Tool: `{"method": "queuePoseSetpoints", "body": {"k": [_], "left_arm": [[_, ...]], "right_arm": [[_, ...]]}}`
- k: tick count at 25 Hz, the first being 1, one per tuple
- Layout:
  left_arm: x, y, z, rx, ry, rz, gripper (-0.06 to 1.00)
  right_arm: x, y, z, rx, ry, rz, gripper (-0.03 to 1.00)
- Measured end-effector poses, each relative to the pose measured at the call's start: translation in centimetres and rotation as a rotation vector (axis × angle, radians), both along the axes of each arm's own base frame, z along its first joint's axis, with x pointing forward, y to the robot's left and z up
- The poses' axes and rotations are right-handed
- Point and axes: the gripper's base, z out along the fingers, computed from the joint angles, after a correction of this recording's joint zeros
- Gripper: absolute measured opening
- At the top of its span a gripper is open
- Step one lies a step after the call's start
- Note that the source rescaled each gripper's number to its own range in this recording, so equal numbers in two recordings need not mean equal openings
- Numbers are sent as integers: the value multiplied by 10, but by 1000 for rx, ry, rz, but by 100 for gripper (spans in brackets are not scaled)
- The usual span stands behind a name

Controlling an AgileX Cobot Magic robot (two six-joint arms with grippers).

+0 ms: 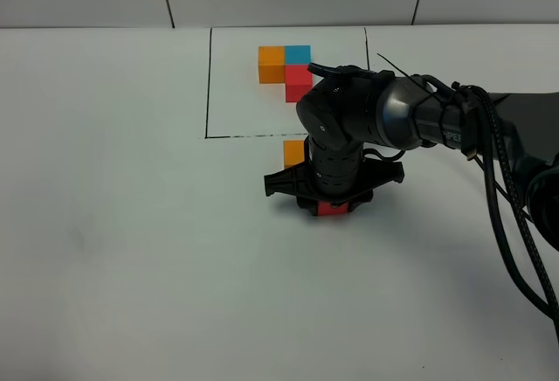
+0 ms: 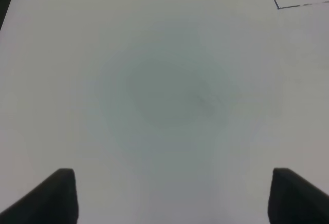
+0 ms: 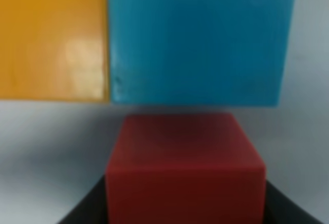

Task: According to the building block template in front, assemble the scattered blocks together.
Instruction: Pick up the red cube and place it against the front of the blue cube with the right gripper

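Note:
The building block template (image 1: 286,68), an L of orange, cyan-blue and red cubes, lies inside the black-line rectangle (image 1: 208,93) at the back. Just in front of the rectangle stands the loose orange cube (image 1: 293,152). My right gripper (image 1: 330,203) reaches down beside it and is shut on the loose red cube (image 1: 330,210). In the right wrist view the red cube (image 3: 185,167) sits between the dark fingers (image 3: 85,211), just short of the cyan-blue cube (image 3: 200,39), which touches the orange cube (image 3: 51,39). My left gripper (image 2: 175,198) is open over bare table.
The white table (image 1: 131,250) spreads to the left and front. My right arm (image 1: 419,119) and its cables (image 1: 515,224) cross the right side. A corner of the black rectangle line (image 2: 280,5) shows in the left wrist view.

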Motion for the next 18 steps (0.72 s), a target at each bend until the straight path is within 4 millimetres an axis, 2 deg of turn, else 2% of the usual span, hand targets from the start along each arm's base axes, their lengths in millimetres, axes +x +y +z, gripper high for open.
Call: {"method": "queuePoseSetpoints", "body": {"k": [18], "left_arm": [[0,0,0,0,0,0,90]], "right_arm": [[7,-4,1,0,-49,-21,2]]}}
